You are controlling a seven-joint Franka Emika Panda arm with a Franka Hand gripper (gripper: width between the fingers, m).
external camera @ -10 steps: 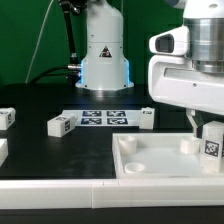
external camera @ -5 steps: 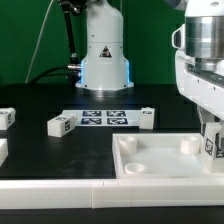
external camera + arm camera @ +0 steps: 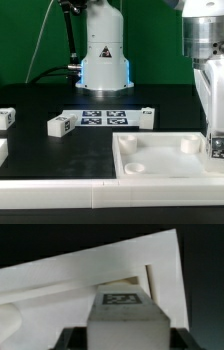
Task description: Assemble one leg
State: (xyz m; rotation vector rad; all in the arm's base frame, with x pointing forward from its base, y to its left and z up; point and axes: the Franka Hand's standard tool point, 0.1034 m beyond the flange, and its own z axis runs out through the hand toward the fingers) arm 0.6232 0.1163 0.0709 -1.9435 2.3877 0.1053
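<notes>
My gripper (image 3: 214, 138) is at the exterior view's right edge, shut on a small white leg (image 3: 215, 146) with a black-and-white tag. It holds the leg upright over the right side of the large white tray-like piece (image 3: 160, 160). In the wrist view the leg (image 3: 124, 314) fills the space between my two dark fingers (image 3: 72, 339), tag (image 3: 122, 297) facing up, with the white tray-like piece (image 3: 70, 280) beneath it. Whether the leg touches a corner socket is hidden.
Three more legs lie on the black table: one (image 3: 60, 125) left of the marker board (image 3: 105, 118), one (image 3: 147, 118) right of it, one (image 3: 6, 117) at the far left. The robot base (image 3: 104, 60) stands behind the board.
My gripper has turned in place with the leg in it, now mostly past the frame edge. The loose legs and the tray-like piece have not moved.
</notes>
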